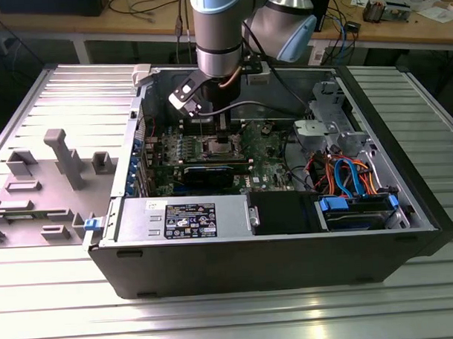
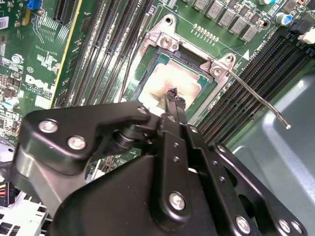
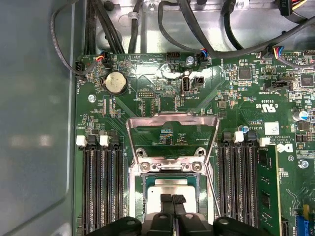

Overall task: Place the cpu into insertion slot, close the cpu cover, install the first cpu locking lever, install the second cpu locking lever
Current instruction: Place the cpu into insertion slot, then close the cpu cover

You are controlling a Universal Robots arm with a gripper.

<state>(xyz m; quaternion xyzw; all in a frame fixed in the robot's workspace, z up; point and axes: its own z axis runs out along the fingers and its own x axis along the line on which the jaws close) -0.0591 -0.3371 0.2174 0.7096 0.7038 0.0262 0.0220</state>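
1. Exterior view: the black two-fingered gripper hangs inside the open black computer case, over the middle of the green circuit board.
2. Second wrist view: the fingers are together and grip nothing. Their tips are directly over the flat, silver-topped square cpu, seated in the silver-rimmed insertion slot. A thin metal locking lever juts free.
3. First wrist view: the silvery windowed cpu cover stands raised beyond the cpu, apart from the tips.
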